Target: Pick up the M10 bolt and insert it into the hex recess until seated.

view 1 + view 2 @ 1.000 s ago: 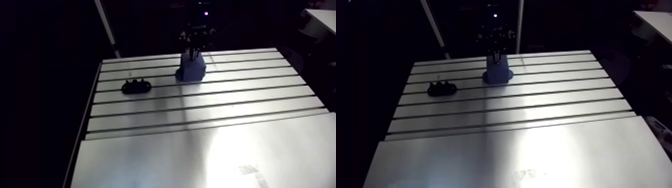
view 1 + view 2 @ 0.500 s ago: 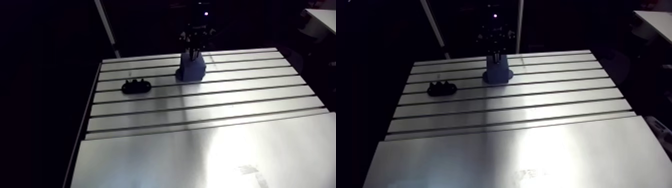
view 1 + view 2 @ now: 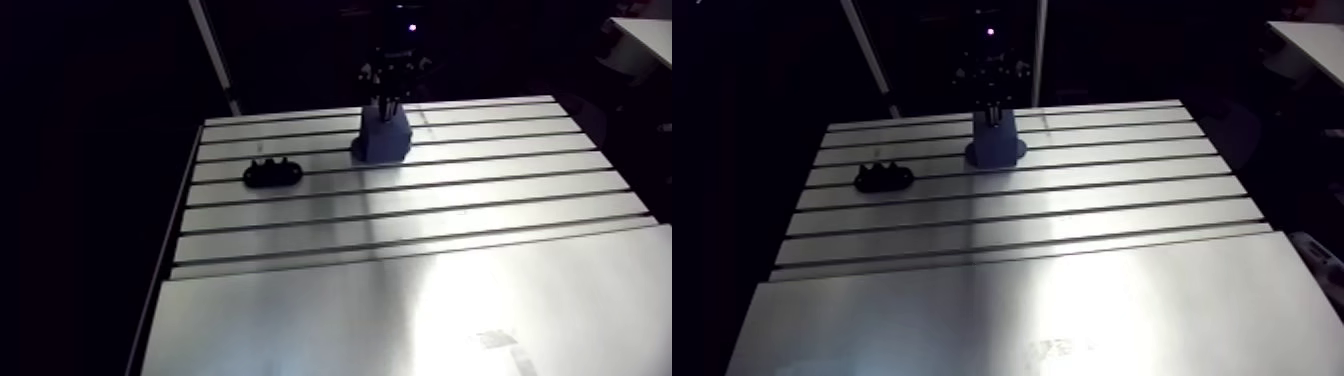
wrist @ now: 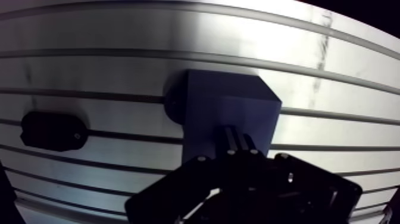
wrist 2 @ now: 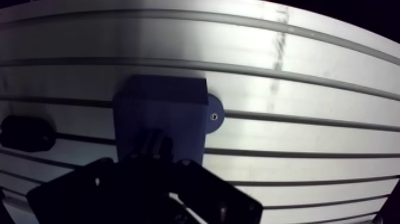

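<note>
The slotted aluminium table [image 3: 400,300] is the largest item. Its surface is brushed metal with parallel dark grooves, and a bright glare patch lies on its near side.

A blue block [image 3: 382,138] stands upright near the table's far edge. It is box-shaped with flat matt faces and has a round flange [image 5: 218,107] at its base (one small screw [image 5: 213,117] shows in the flange).

A black oblong holder [image 3: 272,173], with rounded ends and small bumps on top, lies across one groove, well apart from the block.

The gripper [image 4: 239,136] hangs directly over the block's top face, and its dark body hides most of that face. It cannot be told whether the gripper is open or closed, or whether it holds anything. The bolt and the hex recess cannot be made out in either the arm view or the wrist view.
</note>
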